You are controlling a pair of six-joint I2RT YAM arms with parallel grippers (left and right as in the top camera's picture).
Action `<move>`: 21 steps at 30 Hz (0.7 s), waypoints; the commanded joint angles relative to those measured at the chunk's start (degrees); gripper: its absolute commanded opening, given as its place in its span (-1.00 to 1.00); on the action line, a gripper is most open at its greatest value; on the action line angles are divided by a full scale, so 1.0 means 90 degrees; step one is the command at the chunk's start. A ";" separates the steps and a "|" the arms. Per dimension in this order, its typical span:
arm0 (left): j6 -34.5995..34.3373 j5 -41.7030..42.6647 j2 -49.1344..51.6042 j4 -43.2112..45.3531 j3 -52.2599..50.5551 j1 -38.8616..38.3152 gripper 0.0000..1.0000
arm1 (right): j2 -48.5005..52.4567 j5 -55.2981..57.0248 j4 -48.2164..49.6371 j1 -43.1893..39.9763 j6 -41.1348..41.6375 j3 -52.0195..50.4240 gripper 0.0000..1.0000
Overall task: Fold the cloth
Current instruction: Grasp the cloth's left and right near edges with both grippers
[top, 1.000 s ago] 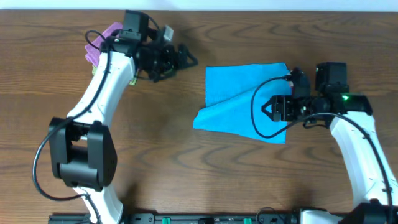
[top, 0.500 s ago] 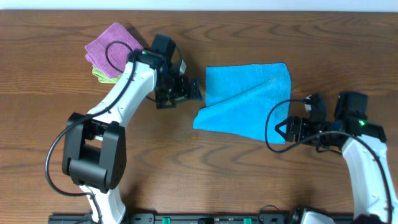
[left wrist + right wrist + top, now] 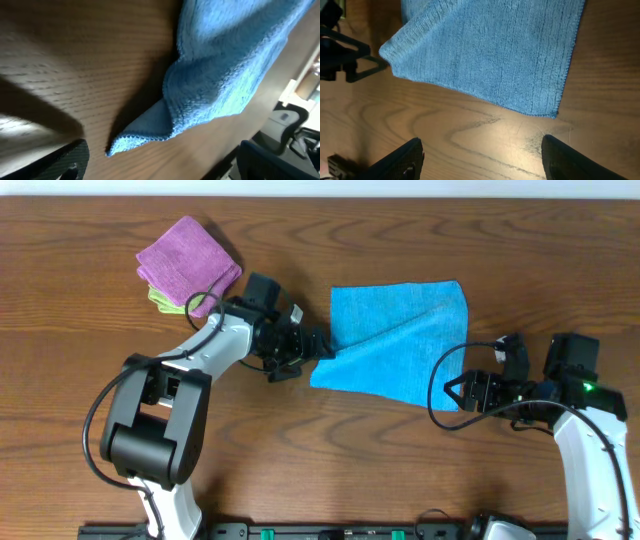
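Observation:
The sky-blue cloth [image 3: 395, 340] lies on the wooden table, partly folded, with a diagonal fold across it. My left gripper [image 3: 318, 346] is open just left of the cloth's left edge, its fingers beside the near left corner. In the left wrist view the cloth's folded corner [image 3: 150, 131] lies between my open fingers [image 3: 162, 165]. My right gripper [image 3: 450, 392] is open and empty, just off the cloth's near right corner. The right wrist view shows that corner [image 3: 540, 107] ahead of my open fingers [image 3: 482, 160], apart from them.
A purple folded cloth [image 3: 187, 258] lies on a green folded cloth [image 3: 162, 300] at the far left of the table [image 3: 300, 450]. The table's far edge runs along the top.
My left arm has swung down and right from the purple cloth to the blue cloth's left edge. My right gripper has drawn back toward the near right.

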 commanded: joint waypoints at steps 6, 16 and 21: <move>-0.1001 0.0464 0.0075 0.1309 -0.0806 -0.0109 1.00 | -0.0080 -0.0143 -0.0102 -0.0056 -0.0095 -0.0046 0.54; -0.1365 0.0379 0.0078 0.2183 -0.1071 -0.0527 0.24 | -0.0080 -0.0143 -0.0192 -0.0056 -0.0085 -0.0046 0.55; -0.1355 0.0391 0.0078 0.2186 -0.1071 -0.0561 -0.88 | -0.0078 -0.0117 -0.0248 -0.0056 -0.0087 -0.0046 0.56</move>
